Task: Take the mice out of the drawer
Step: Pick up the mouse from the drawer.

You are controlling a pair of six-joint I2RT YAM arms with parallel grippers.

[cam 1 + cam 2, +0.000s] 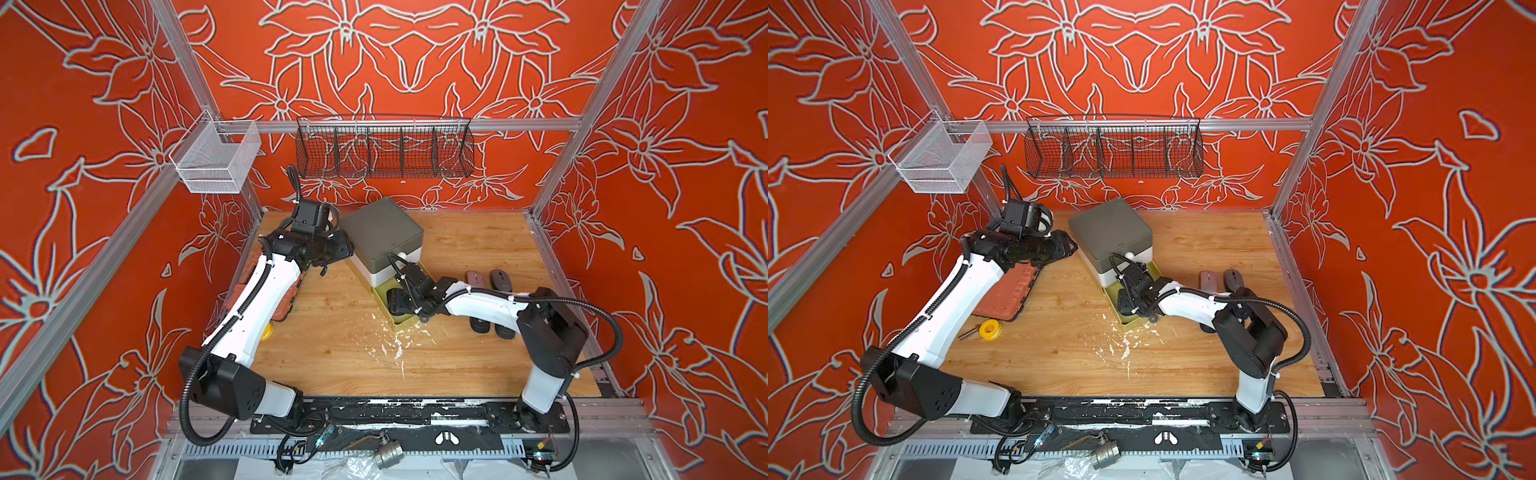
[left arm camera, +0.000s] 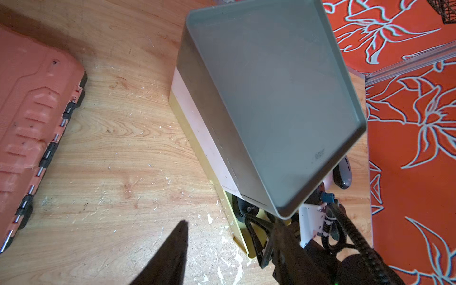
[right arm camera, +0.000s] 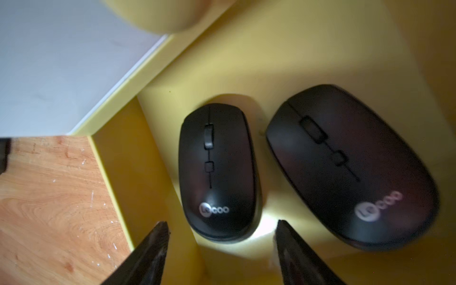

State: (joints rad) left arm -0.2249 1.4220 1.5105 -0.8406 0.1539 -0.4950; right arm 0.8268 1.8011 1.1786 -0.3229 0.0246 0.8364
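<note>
Right wrist: pincer [image 3: 220, 225] open ovr mouse [image 3: 217, 172]

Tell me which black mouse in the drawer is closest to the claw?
The black mouse beside the drawer wall; the open right gripper points straight at it.

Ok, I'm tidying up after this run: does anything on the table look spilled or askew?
Yes: white flecks lie scattered on the wooden table in front of the open yellow drawer, like debris. The drawer unit sits turned askew to the table's edges.
</note>
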